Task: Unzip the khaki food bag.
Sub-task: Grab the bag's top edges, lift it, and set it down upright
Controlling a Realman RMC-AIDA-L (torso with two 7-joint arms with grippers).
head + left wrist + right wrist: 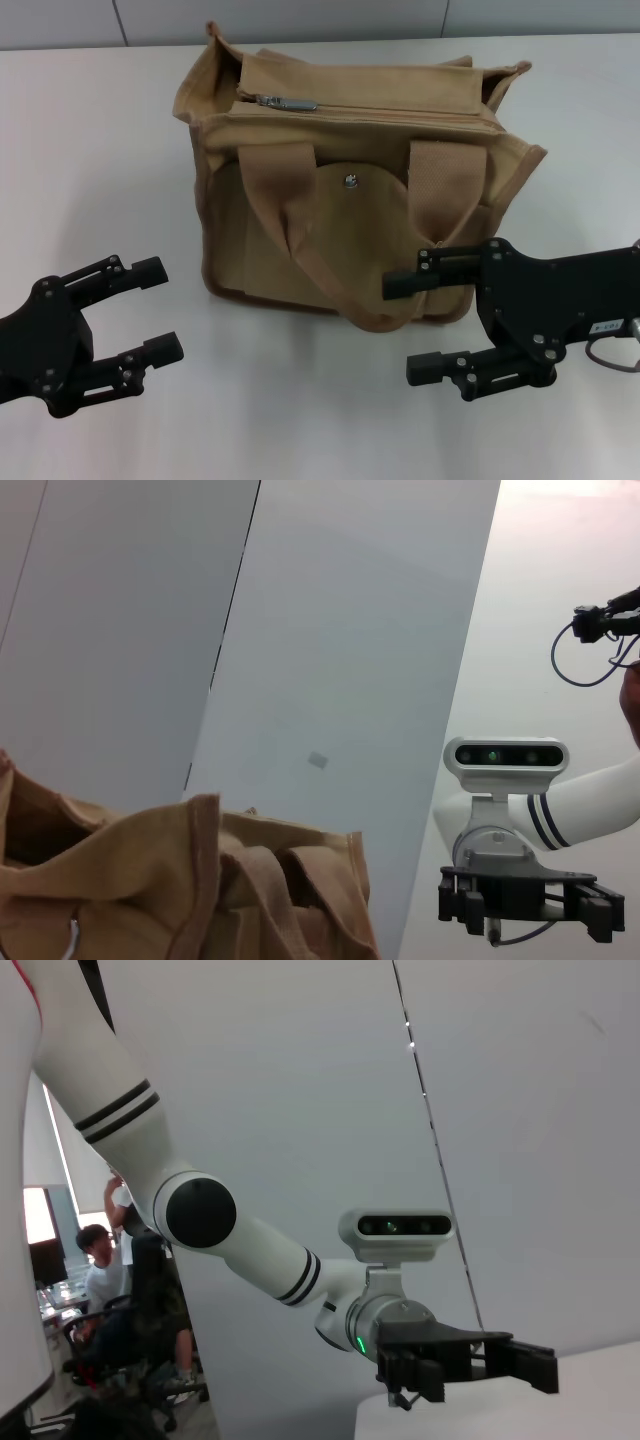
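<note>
The khaki food bag (350,200) stands upright on the white table (100,150), its front pocket flap with a metal snap (350,181) facing me and its two strap handles drooping forward. Its top zipper looks closed, with the silver pull (285,102) at the bag's left end. My left gripper (155,308) is open and empty, low at the front left, apart from the bag. My right gripper (415,328) is open and empty at the front right, its upper finger just in front of the bag's lower right corner. The bag's top also shows in the left wrist view (200,880).
The left wrist view shows my right gripper (525,905) farther off. The right wrist view shows my left gripper (460,1360) over the table edge, and a seated person (105,1280) in the background. A grey wall (300,20) lies behind the table.
</note>
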